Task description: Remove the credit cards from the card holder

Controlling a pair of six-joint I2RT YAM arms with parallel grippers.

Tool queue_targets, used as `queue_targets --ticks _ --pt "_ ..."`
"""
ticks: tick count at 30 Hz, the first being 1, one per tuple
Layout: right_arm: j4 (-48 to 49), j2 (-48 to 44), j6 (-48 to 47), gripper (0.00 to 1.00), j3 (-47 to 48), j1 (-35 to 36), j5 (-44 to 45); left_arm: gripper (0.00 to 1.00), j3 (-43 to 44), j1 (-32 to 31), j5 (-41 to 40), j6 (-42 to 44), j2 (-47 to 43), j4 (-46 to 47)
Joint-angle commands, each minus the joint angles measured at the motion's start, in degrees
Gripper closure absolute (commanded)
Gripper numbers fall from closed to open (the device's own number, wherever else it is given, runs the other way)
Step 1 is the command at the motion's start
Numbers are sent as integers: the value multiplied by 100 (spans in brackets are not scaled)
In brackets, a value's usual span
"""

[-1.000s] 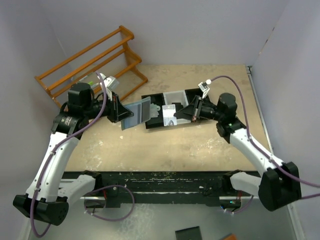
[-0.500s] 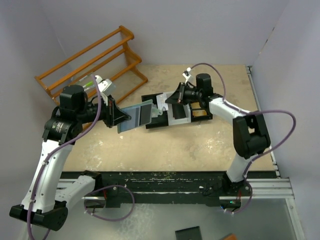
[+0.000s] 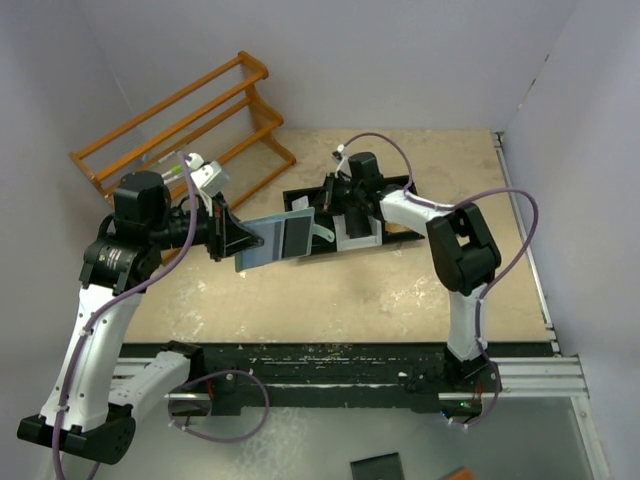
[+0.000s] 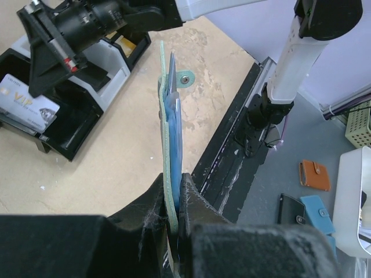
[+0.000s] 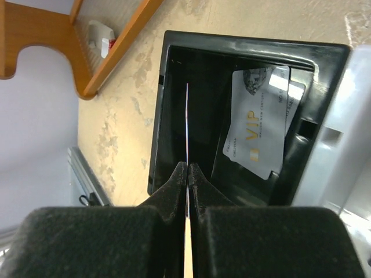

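Holding the card holder (image 3: pixel 272 243) above the surface (image 3: pixel 350 290), the left claw (image 4: pixel 174 186) is closed tight on the lower edge of it. The card holder is open and lifted in the air, not touching the surface, just beside the left end of the bin tray (image 3: pixel 398 228). From the left wrist view it is seen edge-on and upright, teal-green outside and light blue inside, with the snap tab (image 4: pixel 185 78) sticking out to the side. In the top view a dark grey card (image 3: pixel 294 235) sits on its inner face.

The right claw (image 5: pixel 187 169) is closed on a thin card (image 5: pixel 187 116), which is seen by its edge in the right wrist view, as a fine line between the fingers. This claw hangs over the black end compartment of the bin tray, and the thin card points down into that compartment. Whether it touches the bottom is not possible to tell. A grey VIP card (image 5: pixel 258 136) with gold letters lies flat in the same compartment, with another card partly under it. The next compartment of the tray is white.

A wooden rack (image 3: pixel 180 120) stands on the far left of the surface, behind the left arm.
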Motion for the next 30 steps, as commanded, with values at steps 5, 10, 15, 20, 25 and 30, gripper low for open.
queue_targets --ticks 5,10,15,20,25,30 --pt "-499 171 -160 100 541 294 1019 100 235 46 256 7 -90 188" --pt "-701 214 -309 92 706 334 1231 100 235 42 320 -26 -94 234" --pt "-1172 139 -585 67 1033 350 1363 100 242 45 457 -126 -115 320" --pt "-1405 -287 -756 54 1055 358 1606 100 215 40 571 -396 -146 579" --pt "-1448 -1084 -835 47 693 358 1159 100 185 44 648 -786 -178 955" --pt "-628 -2979 -611 20 -767 349 580 100 -211 42 598 -1666 -362 2099"
